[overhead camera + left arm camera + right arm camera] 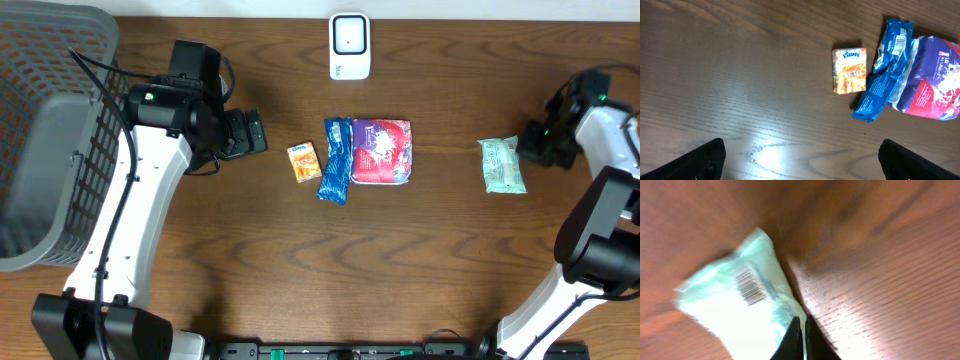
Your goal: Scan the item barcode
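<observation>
Pale green packet (501,165) lies flat on the wooden table (450,270), well to the right of the other goods and just beside the right gripper (528,146). In the right wrist view, which is blurred, we see its barcode (751,284) facing up, printed near one end of the wrapper. The right gripper's two fingers are pressed together with no gap between them, and their tips sit at the packet's right edge. We cannot tell whether any film is caught between them; from overhead the packet looks to be resting on the table.

The left gripper (258,133) hangs over bare wood with its fingers spread as wide as they go and nothing between them. Just beyond it we see an orange tissue pack (849,70). A blue wrapper (885,70) lies next to that, its edge overlapping a purple and red bag (932,85).

A white scanner (349,45) stands at the far edge of the table, above the middle group of goods and well apart from the green packet. A grey mesh basket (40,150) fills the left edge.
</observation>
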Action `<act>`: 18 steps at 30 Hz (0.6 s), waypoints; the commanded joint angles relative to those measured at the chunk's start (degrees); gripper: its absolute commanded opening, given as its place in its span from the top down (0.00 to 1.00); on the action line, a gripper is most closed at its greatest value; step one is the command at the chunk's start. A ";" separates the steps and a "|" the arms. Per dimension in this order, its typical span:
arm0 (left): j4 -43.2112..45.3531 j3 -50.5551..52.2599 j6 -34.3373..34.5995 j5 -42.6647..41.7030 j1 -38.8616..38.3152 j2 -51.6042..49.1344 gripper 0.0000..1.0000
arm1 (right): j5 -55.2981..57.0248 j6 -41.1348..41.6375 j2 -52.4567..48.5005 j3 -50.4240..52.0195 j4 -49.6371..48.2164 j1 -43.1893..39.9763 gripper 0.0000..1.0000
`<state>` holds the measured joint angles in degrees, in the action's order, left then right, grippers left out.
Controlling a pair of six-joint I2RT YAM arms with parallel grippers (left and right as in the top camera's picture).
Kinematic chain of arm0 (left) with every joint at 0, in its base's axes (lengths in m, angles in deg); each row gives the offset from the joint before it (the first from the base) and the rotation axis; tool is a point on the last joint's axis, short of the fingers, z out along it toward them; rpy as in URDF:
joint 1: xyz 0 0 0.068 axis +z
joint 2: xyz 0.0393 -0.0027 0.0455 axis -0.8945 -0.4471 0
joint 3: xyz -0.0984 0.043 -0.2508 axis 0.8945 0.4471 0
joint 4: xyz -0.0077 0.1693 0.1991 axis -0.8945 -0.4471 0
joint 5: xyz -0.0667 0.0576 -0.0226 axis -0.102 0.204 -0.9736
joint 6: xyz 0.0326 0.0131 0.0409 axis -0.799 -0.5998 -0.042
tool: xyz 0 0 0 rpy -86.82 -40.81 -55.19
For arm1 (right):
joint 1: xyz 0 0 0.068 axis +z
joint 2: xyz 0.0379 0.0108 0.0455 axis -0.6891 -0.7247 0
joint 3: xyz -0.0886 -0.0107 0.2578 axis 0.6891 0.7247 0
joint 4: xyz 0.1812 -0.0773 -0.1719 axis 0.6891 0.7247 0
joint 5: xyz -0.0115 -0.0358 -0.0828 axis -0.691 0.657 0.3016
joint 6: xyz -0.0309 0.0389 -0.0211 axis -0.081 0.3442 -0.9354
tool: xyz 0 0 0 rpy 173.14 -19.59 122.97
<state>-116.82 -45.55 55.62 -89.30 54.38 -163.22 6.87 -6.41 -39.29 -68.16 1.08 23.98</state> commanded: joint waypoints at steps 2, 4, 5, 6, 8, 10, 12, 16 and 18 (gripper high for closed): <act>-0.17 -0.31 -0.35 0.55 0.26 -0.24 0.02 | -0.79 -1.03 -0.07 -6.32 5.75 1.18 0.99; -0.17 -0.31 -0.35 0.55 0.26 -0.24 0.02 | -0.83 -0.96 -0.07 -6.36 8.52 1.55 0.99; -0.17 -0.31 -0.35 0.55 0.26 -0.24 0.02 | -0.87 -0.76 -0.15 -5.77 9.64 1.84 0.99; -0.17 -0.31 -0.35 0.55 0.26 -0.24 0.02 | -1.22 -0.76 -0.15 -5.01 10.01 2.10 0.99; -0.17 -0.31 -0.35 0.55 0.26 -0.24 0.02 | -1.68 -0.02 -0.15 -2.80 10.27 2.67 0.99; -0.17 -0.31 -0.35 0.55 0.26 -0.24 0.02 | -1.64 1.36 -0.15 -0.02 9.29 3.21 0.99; -0.17 -0.31 -0.35 0.55 0.26 -0.24 0.02 | -0.87 2.23 -0.15 3.15 7.06 3.63 0.99; -0.17 -0.31 -0.35 0.55 0.26 -0.24 0.02 | 4.39 7.65 -0.15 10.14 -1.29 3.82 0.99; -0.17 -0.31 -0.35 0.55 0.26 -0.24 0.02 | 4.42 7.63 -0.15 12.81 -5.70 3.87 0.98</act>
<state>-116.80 -45.55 55.62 -89.32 54.41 -163.22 7.53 -1.79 -38.66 -60.18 0.30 27.63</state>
